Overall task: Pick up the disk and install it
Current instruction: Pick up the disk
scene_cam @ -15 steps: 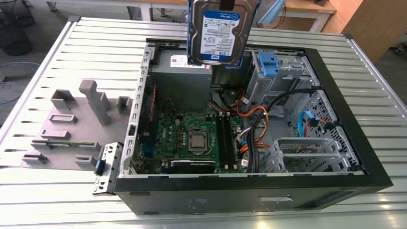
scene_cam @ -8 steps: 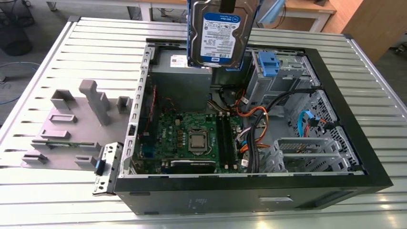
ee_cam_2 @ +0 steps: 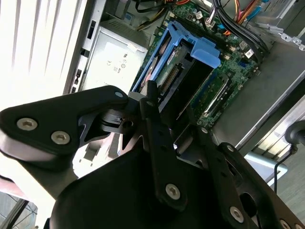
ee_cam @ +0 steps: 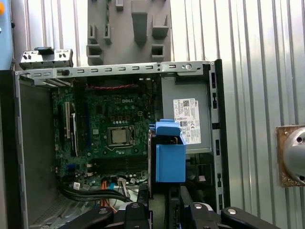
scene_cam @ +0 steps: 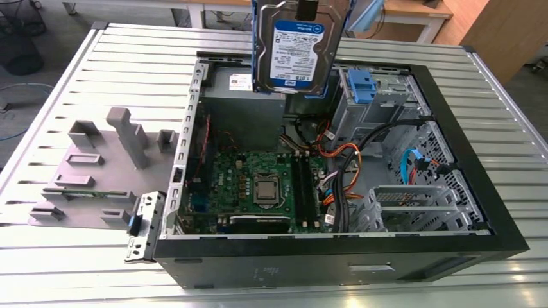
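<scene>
**A:** Where is the disk (scene_cam: 299,51)?

**B:** In the air above the open computer case (scene_cam: 479,212), over its back corner. In the exterior view it hangs in front of the power-supply box (scene_cam: 244,102), label towards the camera.

**A:** And the tool?

**B:** The tool (ee_cam_2: 175,109) is directly above the disk and clamped on it. In the second wrist view a dark finger (ee_cam_2: 155,119) lies along one face and its partner along the other. They are only as far apart as the disk is thick, with nothing else between them.

**A:** Which way does the long axis run?

**B:** Upright, straight down from the tool towards the case floor, with a blue rail on each long edge.

**A:** What matters for seating it?

**B:** I'd say the offset to the drive cage (scene_cam: 387,96). The cage sits lower in the case, just to the exterior view's right of the disk. The disk is clear of it and also clear of the motherboard (scene_cam: 256,186).

**A:** Is anything on the bench (scene_cam: 86,269) involved?

**B:** No. The grey fixture block (scene_cam: 94,173) lies outside the case, well apart from the disk.
</scene>
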{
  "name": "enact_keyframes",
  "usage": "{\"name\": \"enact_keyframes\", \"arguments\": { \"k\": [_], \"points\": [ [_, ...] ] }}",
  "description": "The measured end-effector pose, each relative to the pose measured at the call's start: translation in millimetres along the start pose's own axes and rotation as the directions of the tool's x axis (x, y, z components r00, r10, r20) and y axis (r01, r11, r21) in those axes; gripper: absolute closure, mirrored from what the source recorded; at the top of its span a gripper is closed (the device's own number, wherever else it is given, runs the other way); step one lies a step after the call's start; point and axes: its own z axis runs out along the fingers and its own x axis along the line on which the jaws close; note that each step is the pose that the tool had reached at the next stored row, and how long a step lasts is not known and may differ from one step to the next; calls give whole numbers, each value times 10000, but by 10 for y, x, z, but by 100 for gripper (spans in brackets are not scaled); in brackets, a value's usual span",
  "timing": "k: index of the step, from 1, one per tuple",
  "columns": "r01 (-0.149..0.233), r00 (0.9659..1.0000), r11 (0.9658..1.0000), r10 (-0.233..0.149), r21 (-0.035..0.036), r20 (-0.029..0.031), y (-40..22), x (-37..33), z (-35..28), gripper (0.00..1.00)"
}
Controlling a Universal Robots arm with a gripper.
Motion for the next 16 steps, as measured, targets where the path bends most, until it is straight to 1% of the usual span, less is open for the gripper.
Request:
{"name": "enact_keyframes", "arguments": {
  "k": [6, 16],
  "points": [
    [0, 10000, 10000, 0, 3, -26, -3, 33, 4, 65],
    [-1, 10000, 10000, 1, 9, -99, -7, 75, 9, 65]
  ]
}}
